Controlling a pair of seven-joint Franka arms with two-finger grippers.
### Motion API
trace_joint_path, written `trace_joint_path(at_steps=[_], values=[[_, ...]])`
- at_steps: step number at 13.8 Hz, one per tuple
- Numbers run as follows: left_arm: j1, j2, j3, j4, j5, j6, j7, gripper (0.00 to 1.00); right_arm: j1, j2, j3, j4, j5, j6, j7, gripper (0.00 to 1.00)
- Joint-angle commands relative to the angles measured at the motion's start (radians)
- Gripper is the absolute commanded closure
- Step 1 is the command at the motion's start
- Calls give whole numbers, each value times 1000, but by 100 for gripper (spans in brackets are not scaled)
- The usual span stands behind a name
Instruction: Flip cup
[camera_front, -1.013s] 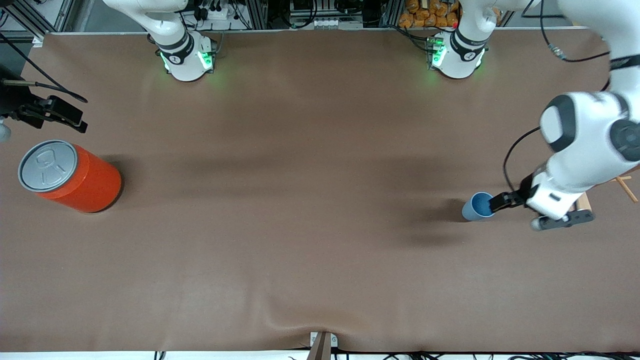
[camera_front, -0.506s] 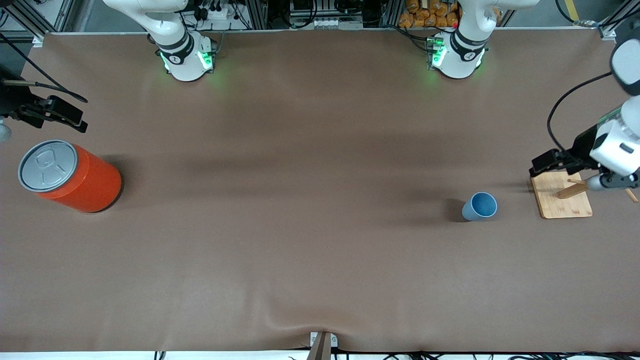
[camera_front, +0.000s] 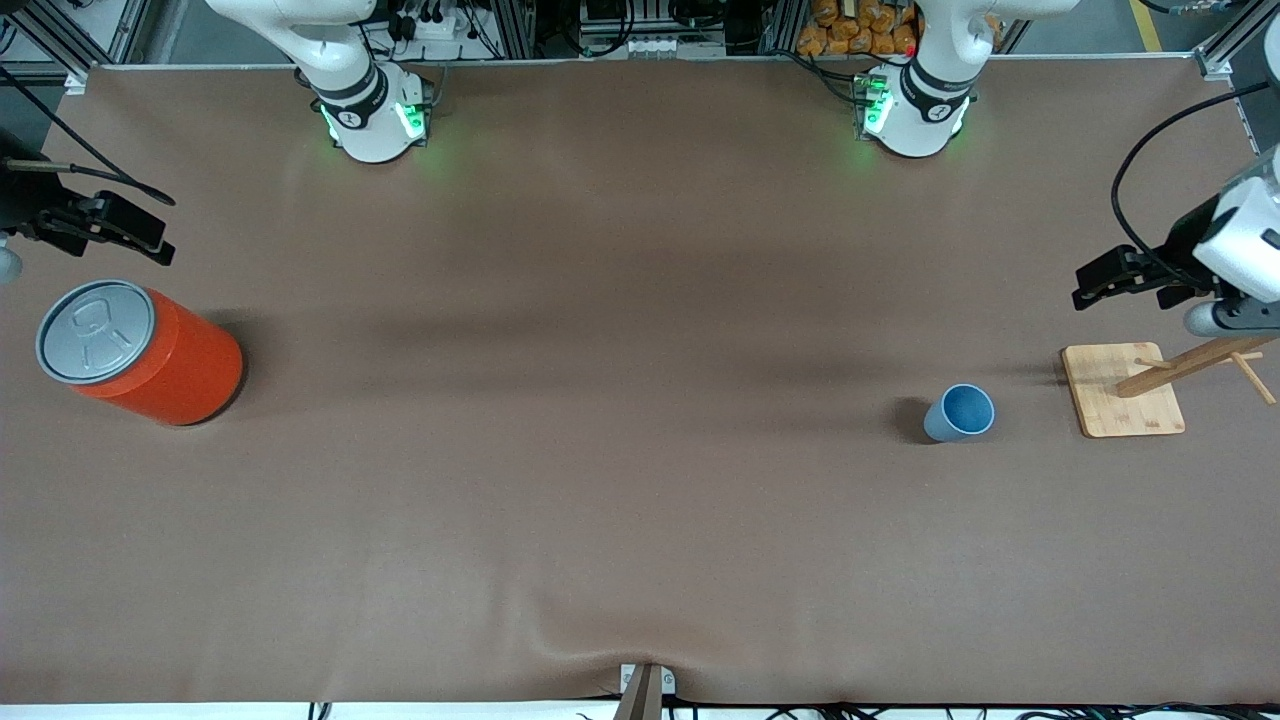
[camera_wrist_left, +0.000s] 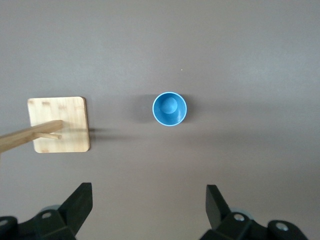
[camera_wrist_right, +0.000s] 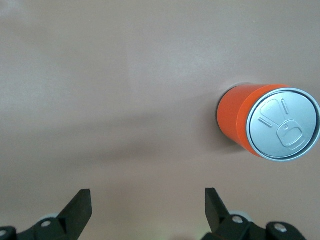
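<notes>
The small light-blue cup (camera_front: 960, 412) stands upright on the brown table with its rim up, and its darker blue inside shows in the left wrist view (camera_wrist_left: 169, 109). My left gripper (camera_front: 1095, 280) hangs open and empty high over the table toward the left arm's end, apart from the cup; in its own view (camera_wrist_left: 149, 200) only bare table lies between its fingers. My right gripper (camera_front: 150, 240) waits open and empty above the right arm's end of the table, near the orange can; nothing sits between the dark fingers in its wrist view (camera_wrist_right: 148, 202).
A large orange can (camera_front: 140, 350) with a grey lid stands at the right arm's end, also in the right wrist view (camera_wrist_right: 265, 125). A wooden peg stand on a square base (camera_front: 1125, 405) sits beside the cup toward the left arm's end (camera_wrist_left: 59, 124).
My left gripper, which was at the cup's rim a second ago, has drawn away toward the left arm's end and risen. The cup stays upright in place. The right arm has not moved.
</notes>
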Motion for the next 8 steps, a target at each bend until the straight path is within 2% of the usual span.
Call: trace_joint_path(at_steps=[1,8], values=[[6,-21,-32,5,42,-23,-30,0,-13,10,6,24,1,-19,-11,0],[9,-36,-32,17,41,-23,-12,0,-13,10,6,24,1,-19,-11,0]])
